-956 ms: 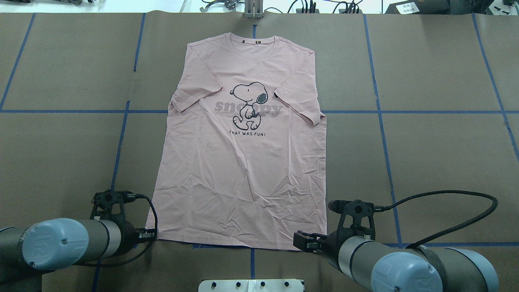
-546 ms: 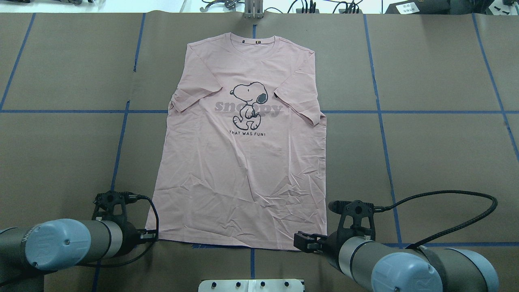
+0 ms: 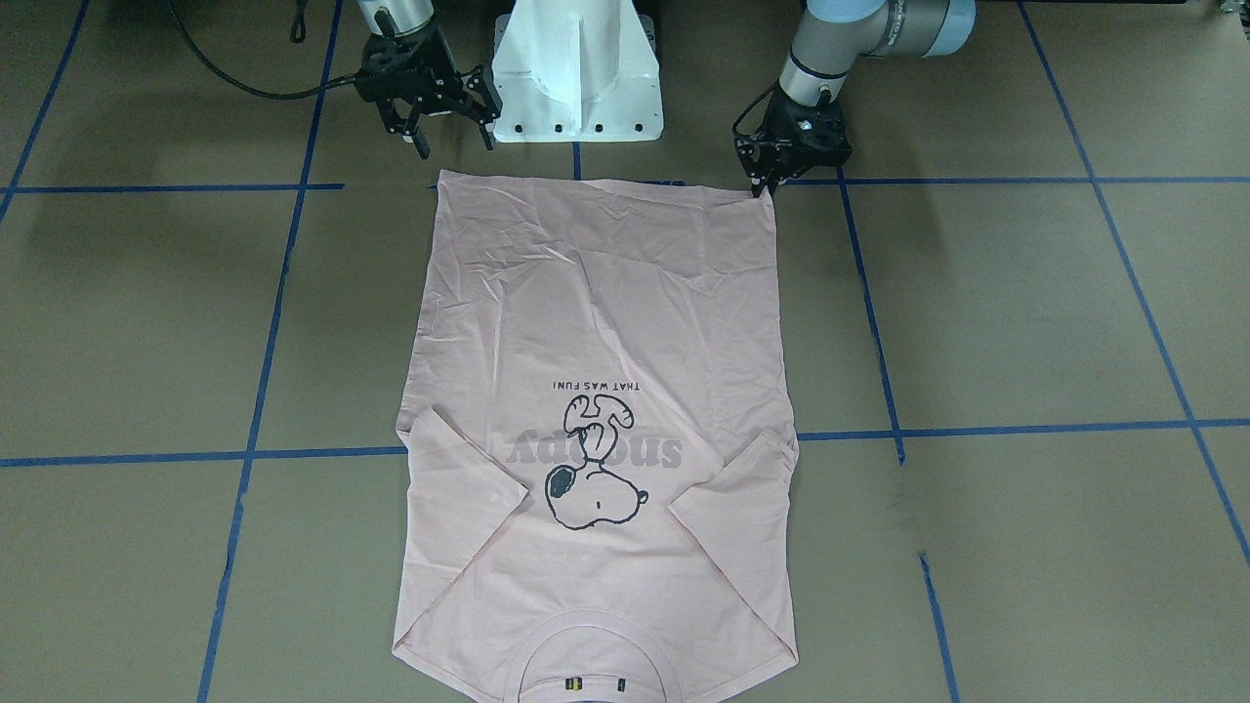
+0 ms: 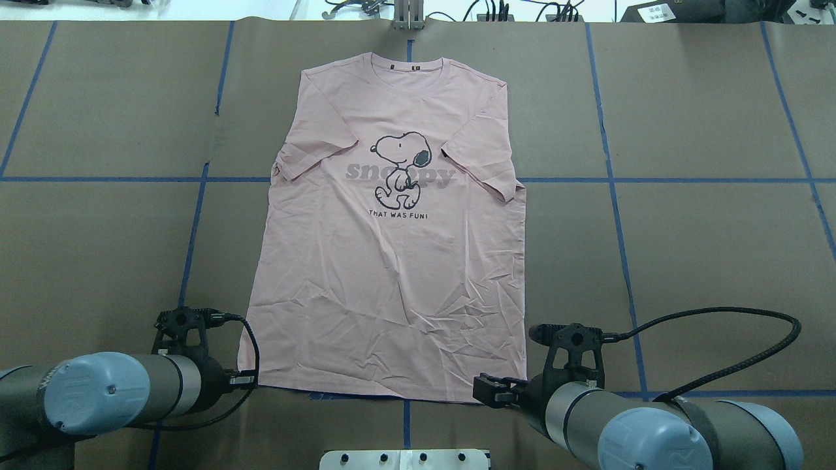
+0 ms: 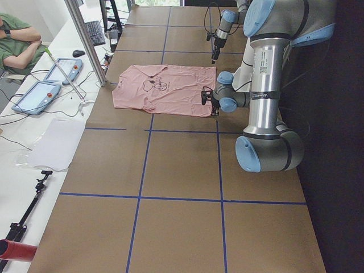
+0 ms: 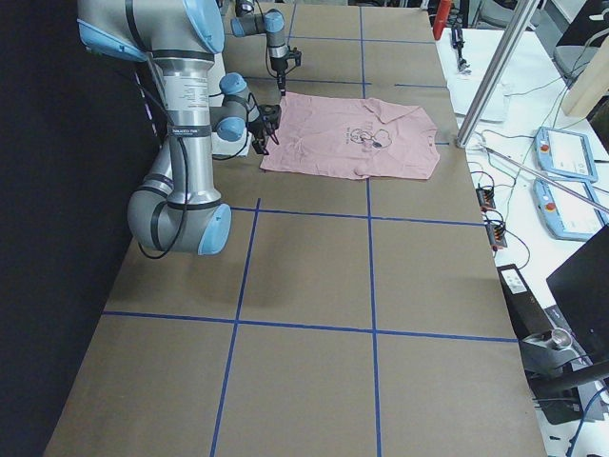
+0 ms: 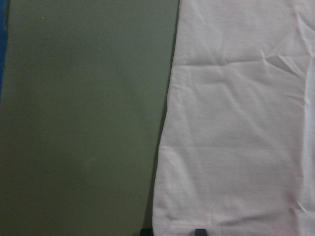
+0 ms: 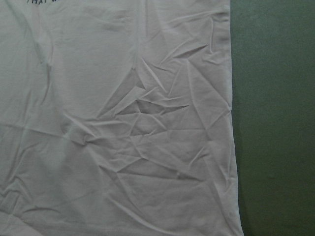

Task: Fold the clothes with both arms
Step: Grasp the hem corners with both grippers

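Jaws of the left gripper narrowly apart, astride one hem corner of the T-shirt. Right gripper wide, empty, just short of the other. Lies flat mid-bench, long axis straight ahead, collar at far edge.

Silver-grey arms, light blue joint caps, black cables.
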`<state>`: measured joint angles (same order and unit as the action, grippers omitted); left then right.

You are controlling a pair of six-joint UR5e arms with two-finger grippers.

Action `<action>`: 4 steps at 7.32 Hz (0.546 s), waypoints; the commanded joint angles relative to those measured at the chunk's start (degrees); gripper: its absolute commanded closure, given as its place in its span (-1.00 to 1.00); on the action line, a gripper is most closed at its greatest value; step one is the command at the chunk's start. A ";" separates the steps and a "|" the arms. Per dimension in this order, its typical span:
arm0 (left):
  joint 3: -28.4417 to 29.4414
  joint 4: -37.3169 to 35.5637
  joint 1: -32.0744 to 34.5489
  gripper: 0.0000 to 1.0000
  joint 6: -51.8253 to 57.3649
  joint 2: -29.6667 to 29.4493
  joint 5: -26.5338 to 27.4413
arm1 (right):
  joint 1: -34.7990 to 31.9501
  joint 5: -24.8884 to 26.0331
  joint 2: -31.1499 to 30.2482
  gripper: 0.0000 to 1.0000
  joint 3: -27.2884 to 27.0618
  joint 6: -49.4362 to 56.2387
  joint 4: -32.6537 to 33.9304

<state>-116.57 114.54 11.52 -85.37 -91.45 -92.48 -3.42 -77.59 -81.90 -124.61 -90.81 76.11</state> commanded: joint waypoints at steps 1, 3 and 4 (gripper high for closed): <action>-0.58 -0.10 0.08 1.00 0.11 -0.04 -0.07 | 1.65 2.51 0.60 -0.89 0.85 -1.29 0.26; -0.85 -0.10 0.08 1.00 0.03 -0.74 -0.24 | 4.29 7.88 0.16 -0.56 2.87 -14.69 5.41; -0.85 -0.10 0.08 1.00 0.03 -1.09 -0.24 | 4.91 8.85 0.25 -0.51 2.88 -18.75 7.01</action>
<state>-117.38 114.44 11.60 -85.33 -92.10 -92.68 0.52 -70.55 -81.76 -122.28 -103.45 80.38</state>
